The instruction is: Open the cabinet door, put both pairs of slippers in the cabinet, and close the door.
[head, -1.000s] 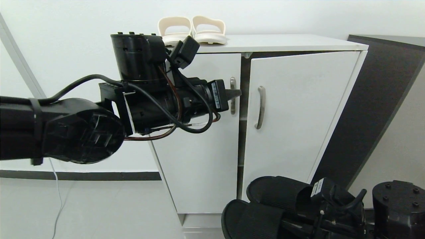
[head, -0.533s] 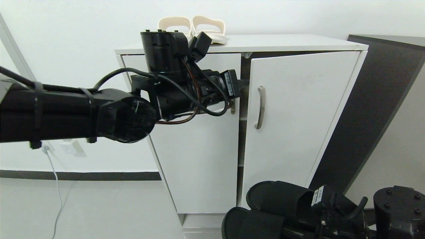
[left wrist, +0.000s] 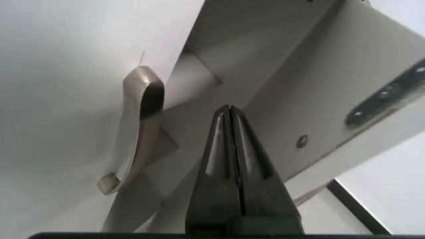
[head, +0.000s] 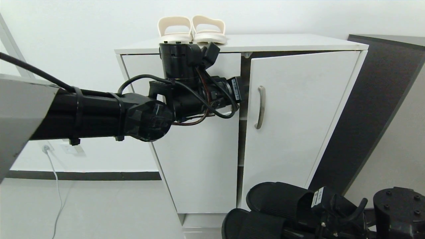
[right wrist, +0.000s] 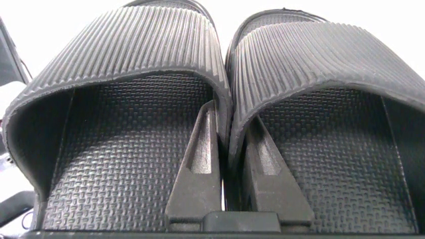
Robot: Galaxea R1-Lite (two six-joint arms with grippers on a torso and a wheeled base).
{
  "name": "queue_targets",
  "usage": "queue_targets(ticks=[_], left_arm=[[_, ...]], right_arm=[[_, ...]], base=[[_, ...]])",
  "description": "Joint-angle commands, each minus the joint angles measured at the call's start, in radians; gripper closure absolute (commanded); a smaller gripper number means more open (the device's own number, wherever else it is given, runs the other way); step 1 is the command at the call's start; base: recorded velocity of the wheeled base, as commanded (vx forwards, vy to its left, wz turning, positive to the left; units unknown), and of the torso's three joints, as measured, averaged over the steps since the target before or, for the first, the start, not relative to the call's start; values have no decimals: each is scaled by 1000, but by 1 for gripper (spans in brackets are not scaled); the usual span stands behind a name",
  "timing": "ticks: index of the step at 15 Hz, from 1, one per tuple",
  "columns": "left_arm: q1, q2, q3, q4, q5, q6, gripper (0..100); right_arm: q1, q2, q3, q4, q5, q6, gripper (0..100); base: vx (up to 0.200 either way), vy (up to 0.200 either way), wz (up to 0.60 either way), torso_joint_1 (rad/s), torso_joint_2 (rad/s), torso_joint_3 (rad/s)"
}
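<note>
L gripper (left wrist: 230, 113): fingers pressed together, nothing held, tip in the gap btw the cabinet (head: 282, 41) doors, at 9 o'clock of R door handle (head: 261, 107). R gripper (right wrist: 231, 123) pinches the inner walls of both black slippers (head: 279, 199), at 5 o'clock in head view. Cream slippers (head: 192, 30) sit on cabinet top, 12 o'clock.
</note>
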Motion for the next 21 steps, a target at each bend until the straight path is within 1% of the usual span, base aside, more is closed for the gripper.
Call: queue_targets(ticks=[1,3,5,7,8,10,12,14,15,16,17,18,19,20,21], left_arm=[[-2,2,12,-2,0,0,100],[-20,-5,33,-6,6,3,100],[-83,-34,68,-8,9,4,100],[-163,-64,108,-28,9,7,100],[-183,-66,114,-48,9,6,100],[-184,-64,114,-62,8,6,100],[-164,-66,131,-69,9,3,100],[-117,-92,160,-101,11,1,100],[-94,-117,185,-103,11,3,100],[-61,-166,231,-103,9,3,100],[-43,-199,265,-105,9,3,100],[0,-291,349,-105,9,4,100],[20,-337,387,-106,9,6,100],[66,-466,499,-103,9,6,100],[92,-575,599,-97,11,6,100]], right_arm=[[2,4,1,2,1,0,100],[2,7,4,2,1,0,100],[10,6,6,2,1,-2,100],[21,6,17,0,2,-2,100],[24,4,20,0,21,-2,100],[24,-2,23,0,31,-3,100],[24,-2,24,0,33,-19,100],[24,1,24,0,33,-19,100],[24,1,23,0,33,-19,100],[19,4,20,-1,31,-17,100],[16,7,15,-1,28,-17,100],[-5,21,4,-1,30,-14,100],[-15,29,1,-1,30,-14,100],[-22,36,1,-8,30,-14,100],[-24,36,3,-17,28,-14,100]], base=[[-200,0,0,7,2,-7],[-200,0,0,-5,2,5],[-200,0,0,5,2,0],[-200,0,0,5,2,5],[-200,0,0,2,7,7],[-200,0,0,0,2,0],[0,0,0,0,0,0],[0,0,0,0,0,0],[0,0,0,0,0,0],[0,0,0,0,0,0],[0,0,0,0,0,0],[0,0,0,0,0,0],[0,0,0,0,0,0],[0,0,0,0,0,0],[0,0,0,0,0,0]])
